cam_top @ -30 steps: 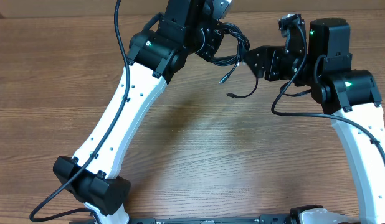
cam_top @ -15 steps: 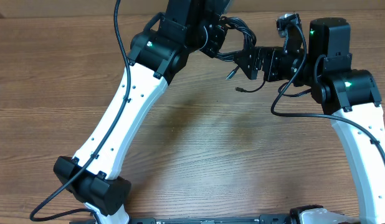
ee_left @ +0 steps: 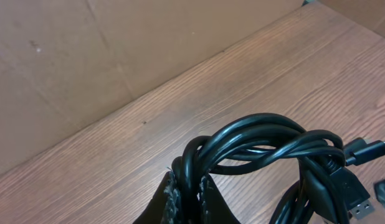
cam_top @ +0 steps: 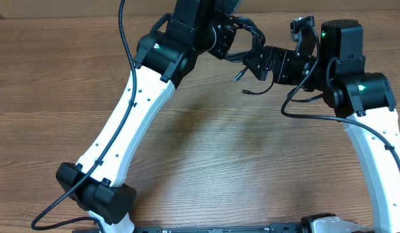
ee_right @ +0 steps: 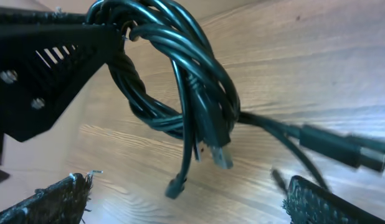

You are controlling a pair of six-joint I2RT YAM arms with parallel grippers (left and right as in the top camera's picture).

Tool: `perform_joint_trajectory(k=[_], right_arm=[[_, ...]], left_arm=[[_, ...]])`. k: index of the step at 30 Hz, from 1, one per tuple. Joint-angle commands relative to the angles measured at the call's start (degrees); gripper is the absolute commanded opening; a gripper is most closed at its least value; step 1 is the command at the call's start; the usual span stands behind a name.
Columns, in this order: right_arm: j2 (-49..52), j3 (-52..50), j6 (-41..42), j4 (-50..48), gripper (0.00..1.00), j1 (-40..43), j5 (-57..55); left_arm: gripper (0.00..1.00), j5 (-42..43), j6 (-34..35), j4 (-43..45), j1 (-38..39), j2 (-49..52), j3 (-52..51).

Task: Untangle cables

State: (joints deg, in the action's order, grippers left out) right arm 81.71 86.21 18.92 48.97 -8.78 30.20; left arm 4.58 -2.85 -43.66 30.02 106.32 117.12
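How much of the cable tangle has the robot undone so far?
Done: the cables are up off the table, pinched in the left gripper. In hand: the right gripper is wide open, facing the hanging bundle. Left: nearly everything, because the cables are all one twisted coil and none is pulled free yet.

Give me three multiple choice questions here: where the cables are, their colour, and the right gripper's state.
1. Where is the cable bundle? A in a box; B pinched in the left gripper; C on the floor.
2. What colour is the cable bundle? A white; B red; C black.
3. How is the right gripper? A open; B shut on a plug; C shut on nothing.
Answers: 1 B, the left wrist view shows its pads clamped on the bundle; 2 C, every cord is black; 3 A, its fingers stand wide apart in the right wrist view.
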Motion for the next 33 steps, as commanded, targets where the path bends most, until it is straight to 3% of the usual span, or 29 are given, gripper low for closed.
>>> perform_joint_trajectory(k=[1, 3, 10, 15, 25, 29, 33], right_arm=[[0.07, 1.51, 6.25, -0.72, 0.95, -0.33, 3.21], [0.07, 1.51, 6.62, -1.38, 0.82, -0.44, 3.13], [1.36, 1.51, 6.6, -5.01, 0.77, -2.95, 0.72], [3.76, 1.51, 6.56, -4.9, 0.66, -4.98, -1.27], [3.82, 1.51, 5.25, -3.28, 0.66, -4.98, -5.77], [3.82, 1.51, 4.63, -3.28, 0.72, -4.98, -6.71], [3.82, 1.51, 4.66, -3.23, 0.72, -4.98, -8.41]], left_arm=[[0.04, -0.79, 1.44, 0.66, 0.37, 0.39, 1.42], [0.04, -0.42, 1.79, 0.66, 0.5, 0.5, 1.4], [0.04, 0.48, 2.27, 0.94, 2.08, 0.52, 1.29], [0.05, 1.03, 2.21, 1.62, 3.96, 0.52, 1.29], [0.05, -2.47, 1.53, 1.86, 4.0, 0.5, 1.29], [0.05, -2.84, 1.2, 1.84, 3.98, 0.5, 1.31], [0.05, -3.72, 1.14, 1.88, 4.0, 0.5, 1.29]])
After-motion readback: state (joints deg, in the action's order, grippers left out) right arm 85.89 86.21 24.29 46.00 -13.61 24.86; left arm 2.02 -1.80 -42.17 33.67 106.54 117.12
